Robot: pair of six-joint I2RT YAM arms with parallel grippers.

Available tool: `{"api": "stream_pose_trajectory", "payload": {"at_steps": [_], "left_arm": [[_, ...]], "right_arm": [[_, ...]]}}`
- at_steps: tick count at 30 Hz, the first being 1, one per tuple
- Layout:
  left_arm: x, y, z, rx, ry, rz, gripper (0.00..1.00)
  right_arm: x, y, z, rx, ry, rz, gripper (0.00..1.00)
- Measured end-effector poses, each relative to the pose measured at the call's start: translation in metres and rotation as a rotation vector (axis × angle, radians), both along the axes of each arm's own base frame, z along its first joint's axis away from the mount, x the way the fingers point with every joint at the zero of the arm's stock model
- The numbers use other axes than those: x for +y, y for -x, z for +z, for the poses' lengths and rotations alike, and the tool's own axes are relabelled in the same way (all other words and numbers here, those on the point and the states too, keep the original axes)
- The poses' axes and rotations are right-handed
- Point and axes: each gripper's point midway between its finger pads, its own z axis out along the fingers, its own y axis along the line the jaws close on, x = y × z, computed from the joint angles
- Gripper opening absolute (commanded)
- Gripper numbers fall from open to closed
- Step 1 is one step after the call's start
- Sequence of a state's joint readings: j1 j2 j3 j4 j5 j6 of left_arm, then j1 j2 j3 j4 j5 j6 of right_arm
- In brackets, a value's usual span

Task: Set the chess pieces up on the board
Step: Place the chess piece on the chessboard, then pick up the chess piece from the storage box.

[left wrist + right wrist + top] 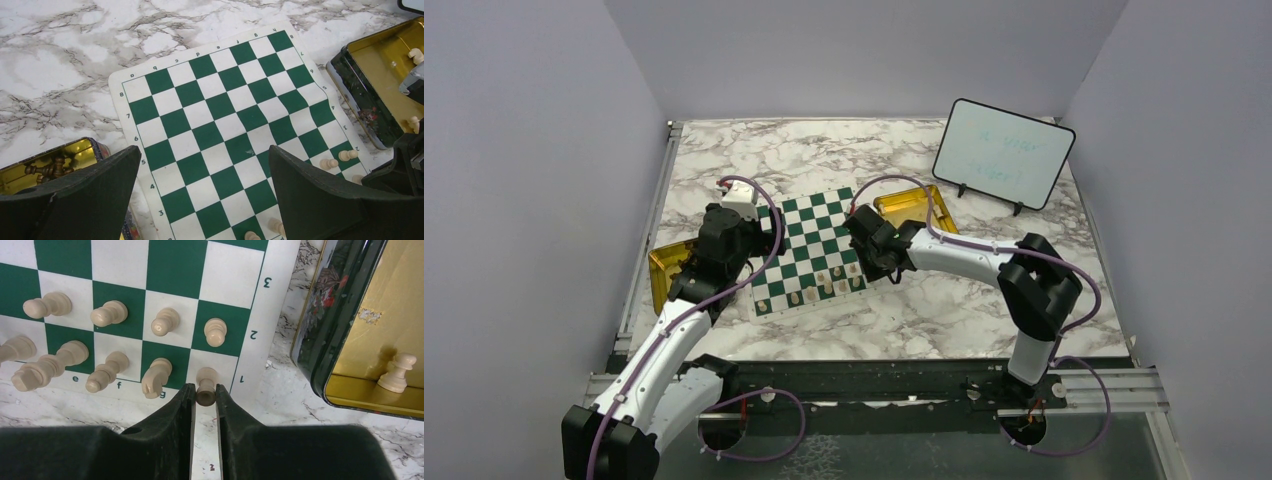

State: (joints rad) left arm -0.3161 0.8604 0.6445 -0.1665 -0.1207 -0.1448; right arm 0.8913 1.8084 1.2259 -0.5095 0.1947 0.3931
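The right gripper [205, 391] is seen pinched on a light, stiff, easily-toppled chess piece [206, 376], apparently taken by its head, on the board [175, 265] corner square at lower centre; the left gripper [203, 150] is held wide open, empty.

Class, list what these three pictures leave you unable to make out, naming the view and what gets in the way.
- Right wrist: whether the right gripper clamps or merely flanks the corner chess piece; its fingers cover the top.
- Left wrist: how many dark pieces lie in the gold tin; a black finger hides part of it.
- Top: the whiteboard writing, too faint.
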Motion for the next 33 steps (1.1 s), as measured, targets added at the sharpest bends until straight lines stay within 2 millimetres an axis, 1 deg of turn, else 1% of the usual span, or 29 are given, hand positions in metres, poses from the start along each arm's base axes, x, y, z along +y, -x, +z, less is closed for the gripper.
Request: {"api": "stream_pose_trajectory", "payload": {"at_steps": [11,14,17,20,26,28,31,33], "left_arm": [[0.000,0.000,0.000,0.000,0.000,0.000,0.99],[0.000,0.000,0.000,0.000,0.000,0.000,0.99],[0.000,0.000,0.000,0.000,0.001,0.001,0.99],[0.000,0.000,0.000,0.003,0.010,0.004,0.99],[-0.004,0.001,0.000,0.012,0.046,0.008,0.99],[-0.008,0.003,-0.001,0.022,0.062,-0.014,0.99],[-0.019,0.007,-0.001,0.037,0.089,-0.071,0.99],[-0.026,0.009,-0.001,0.046,0.114,-0.100,0.99]], "right_arm": [[-0.001,0.001,0.000,0.007,0.003,-0.010,0.34],[0.001,-0.001,0.003,0.002,-0.004,-0.013,0.38],[0.002,-0.002,0.009,-0.007,-0.017,-0.016,0.39],[0.002,-0.003,0.017,-0.025,-0.029,-0.019,0.39],[-0.002,-0.010,0.041,-0.100,-0.041,-0.033,0.39],[-0.005,-0.014,0.049,-0.132,-0.037,-0.036,0.36],[-0.012,-0.022,0.062,-0.184,-0.028,-0.051,0.35],[-0.020,-0.031,0.075,-0.231,-0.029,-0.069,0.34]]}}
